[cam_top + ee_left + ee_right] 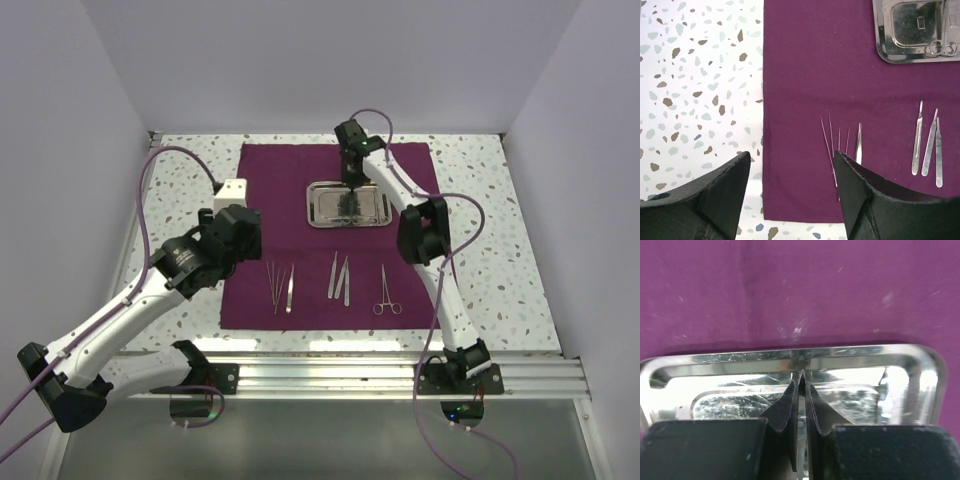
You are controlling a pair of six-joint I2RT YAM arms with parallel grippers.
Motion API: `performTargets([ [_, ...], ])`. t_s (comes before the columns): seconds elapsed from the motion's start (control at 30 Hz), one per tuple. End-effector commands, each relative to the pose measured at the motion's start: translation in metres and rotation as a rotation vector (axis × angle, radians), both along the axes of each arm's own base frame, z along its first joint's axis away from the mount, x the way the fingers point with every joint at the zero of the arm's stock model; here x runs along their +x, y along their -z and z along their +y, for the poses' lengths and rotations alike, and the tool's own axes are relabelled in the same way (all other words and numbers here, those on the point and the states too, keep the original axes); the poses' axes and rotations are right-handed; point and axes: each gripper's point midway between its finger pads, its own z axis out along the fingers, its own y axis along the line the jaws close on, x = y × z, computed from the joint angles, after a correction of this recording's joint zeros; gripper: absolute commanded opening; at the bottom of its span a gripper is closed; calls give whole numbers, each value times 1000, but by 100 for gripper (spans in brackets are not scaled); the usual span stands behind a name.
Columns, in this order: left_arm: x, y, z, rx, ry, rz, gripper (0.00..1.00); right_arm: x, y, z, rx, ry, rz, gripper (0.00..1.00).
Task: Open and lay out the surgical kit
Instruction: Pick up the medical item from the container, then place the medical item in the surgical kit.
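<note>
REMOTE STATION: I am viewing the left end effector (791,156) hanging nearer than the steel tray (881,47) and off to its left. Its fingers are standing wide apart and gripping nothing, above the left border of the dark purple cloth wrap (805,65) on the speckled desk (695,90).

The cloth is lying open and flat beneath the tray. On it, nearer than the tray, a row of silver instruments is lying side by side:
- Thin fine-tipped tweezers (858,145) are resting to the tray's near left.
- Three flat silver handles (928,145) are lying straight in front of it.
- Ring-handled forceps (386,295) are lying to its near right.

Inside the tray, a pair of ring handles (941,48) is showing at the near right corner.

The right end effector (801,382) is reaching down into the tray with its fingers pinched together at the tips. Something thin is most likely caught between them.
</note>
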Motion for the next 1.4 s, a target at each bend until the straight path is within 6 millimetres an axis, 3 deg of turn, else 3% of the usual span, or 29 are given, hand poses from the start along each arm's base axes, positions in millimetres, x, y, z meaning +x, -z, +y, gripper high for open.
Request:
performTargets([
  [0.0,5,-15,-6,-52,7,-44,71,22,-108,-6,99,-18,-204,0],
  [0.03,5,-15,-7,-55,11,-44,71,23,-125,-7,115,-21,-233,0],
  [0.17,6,-12,-10,-63,20,-41,71,21,-162,-15,139,-19,-292,0],
  [0.43,8,-10,-18,-77,48,-37,70,-9,-197,-24,164,-29,-299,0],
  [0.47,9,-10,-19,-77,52,-37,70,-17,-183,-25,155,-31,-261,0],
  [0.5,9,-9,-20,-77,56,-37,70,-27,-201,-27,171,-36,-282,0],
  [0.53,10,-8,-21,-75,59,-33,70,-33,-202,-29,174,-33,-275,0],
  [0.57,11,-9,-23,-76,67,-35,70,-44,-186,-32,161,-36,-227,0],
  [0.6,11,-8,-24,-76,75,-32,70,-57,-204,-37,172,-38,-246,0],
  [0.63,13,-7,-25,-73,77,-30,70,-66,-204,-38,174,-42,-234,0],
  [0.67,14,-7,-27,-73,84,-32,70,-82,-187,-45,154,-40,-183,0],
  [0.7,15,-6,-28,-74,88,-31,70,-93,-185,-48,152,-40,-171,0],
  [0.73,16,-5,-29,-72,90,-30,70,-108,-204,-54,172,-36,-204,0],
  [0.77,17,-5,-31,-68,100,-33,70,-125,-182,-59,155,-31,-148,0],
  [0.8,18,-4,-32,-65,102,-33,70,-137,-178,-62,156,-29,-135,0],
  [0.83,20,-2,-33,-60,103,-31,70,-150,-191,-65,185,-25,-165,0],
  [0.87,22,-3,-35,-60,106,-36,70,-169,-163,-69,170,-26,-98,0],
  [0.93,24,1,-40,-58,122,-30,70,-190,-160,-72,195,-23,-98,0],
  [0.97,27,0,-43,-61,134,-36,70,-210,-135,-72,197,-34,-33,0],
  [1.03,30,2,-51,-65,156,-27,70,-224,-120,-69,212,-42,-19,0],
  [1.07,32,2,-53,-66,165,-27,70,-242,-105,-73,211,-44,15,0],
  [1.23,37,5,-63,-60,190,-7,69,-274,-59,-83,207,-26,69,0],
  [1.37,36,8,-66,-60,204,5,69,-275,-35,-86,181,-13,93,0],
])
